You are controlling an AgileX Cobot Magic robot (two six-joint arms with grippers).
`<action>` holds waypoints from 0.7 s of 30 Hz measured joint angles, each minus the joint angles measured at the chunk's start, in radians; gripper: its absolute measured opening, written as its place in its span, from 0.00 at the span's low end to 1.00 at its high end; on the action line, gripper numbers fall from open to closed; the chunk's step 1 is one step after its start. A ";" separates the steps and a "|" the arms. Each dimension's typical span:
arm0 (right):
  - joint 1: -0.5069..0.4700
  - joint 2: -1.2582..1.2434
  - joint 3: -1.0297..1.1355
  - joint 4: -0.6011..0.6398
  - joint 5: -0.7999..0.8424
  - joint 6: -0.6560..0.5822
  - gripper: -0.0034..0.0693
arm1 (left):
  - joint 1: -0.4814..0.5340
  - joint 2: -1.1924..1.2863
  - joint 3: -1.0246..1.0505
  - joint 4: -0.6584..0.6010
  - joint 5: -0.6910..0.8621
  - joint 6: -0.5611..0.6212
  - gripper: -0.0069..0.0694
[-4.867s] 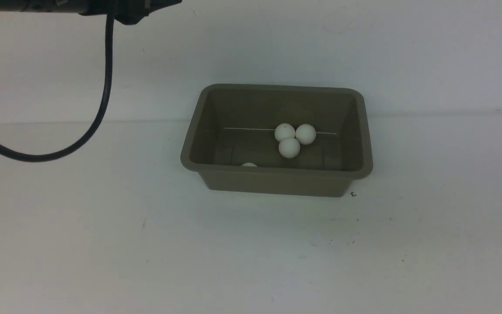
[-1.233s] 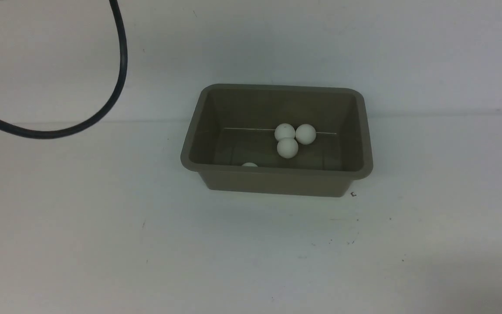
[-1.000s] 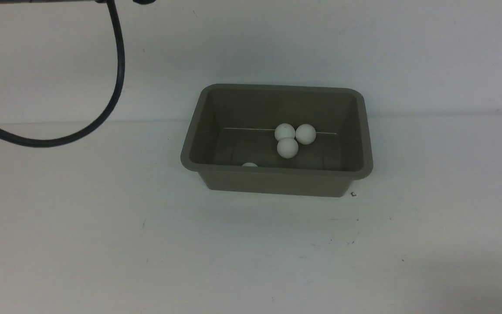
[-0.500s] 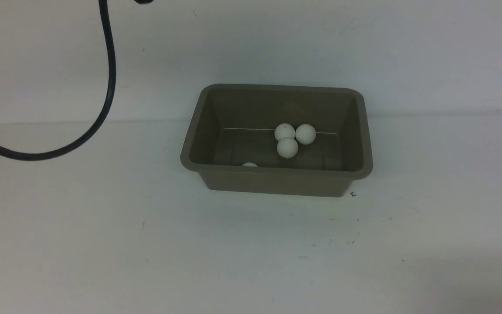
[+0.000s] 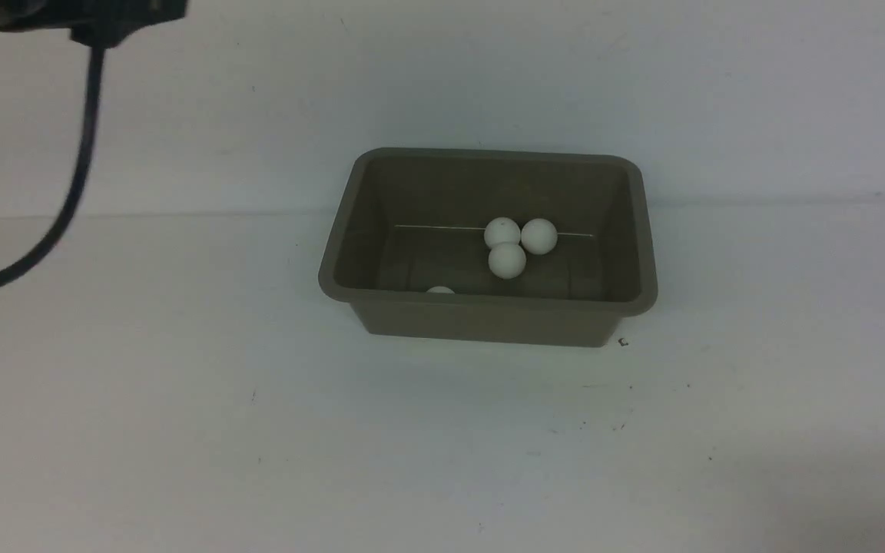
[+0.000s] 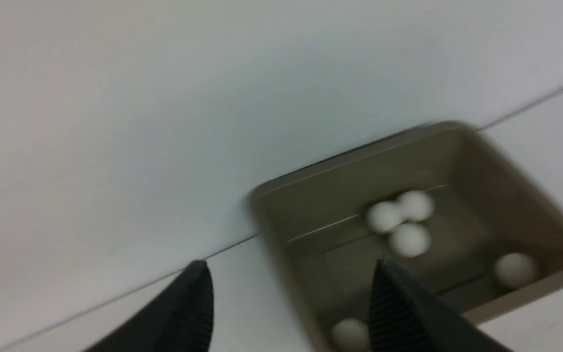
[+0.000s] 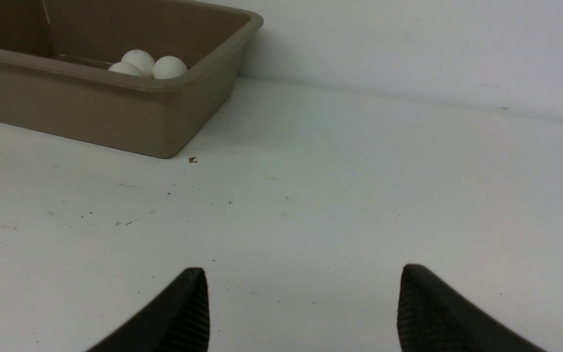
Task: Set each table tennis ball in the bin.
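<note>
- Since half a second ago the black cable (image 5: 77, 177) has swung toward the left edge of the front view, and a dark part of the left arm (image 5: 89, 15) now shows at the top left corner; the balls and the bin lie as they did.
- The bin (image 5: 488, 322) stands on the white table (image 5: 442, 445) toward its far edge, close to the wall.
- Three balls (image 5: 507, 259) sit touching one another in a cluster near the middle of the bin floor, toward its right side.
- Another ball (image 5: 439, 290) peeks just over the bin's near rim in the front view; the blurred left wrist view shows five balls in the bin.
- A small dark dot shows on one ball (image 5: 502, 232), but no brand or writing can be read.
- The left gripper (image 6: 291, 293) hangs in the air with its jaws spread apart, holding nothing, the bin beyond it.
- The right gripper (image 7: 303, 303) sits low over the bare table, well apart from the bin's right end, jaws wide and empty.
- A tiny dark speck (image 5: 623, 342) lies on the table just beside the bin's near right corner.
</note>
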 joint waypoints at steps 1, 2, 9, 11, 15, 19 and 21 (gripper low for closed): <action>0.000 0.000 0.000 0.000 0.000 0.000 0.70 | 0.000 -0.045 0.000 0.075 0.028 -0.057 0.61; 0.000 0.000 0.000 0.000 0.000 0.000 0.70 | 0.000 -0.080 0.001 0.117 0.049 -0.085 0.61; 0.000 0.000 0.000 0.001 0.000 0.000 0.70 | 0.000 -0.316 0.119 0.251 0.089 -0.132 0.61; 0.000 0.000 0.000 0.001 0.000 0.000 0.70 | 0.000 -0.400 0.215 0.267 0.070 -0.141 0.61; 0.000 0.000 0.000 0.002 0.000 0.000 0.70 | 0.000 -0.526 0.430 0.273 -0.006 -0.161 0.61; 0.000 0.000 0.000 0.002 0.000 0.000 0.70 | 0.000 -0.663 0.729 0.265 -0.164 -0.170 0.61; 0.000 0.000 0.000 0.002 0.000 0.000 0.70 | 0.000 -0.723 0.879 0.237 -0.249 -0.180 0.61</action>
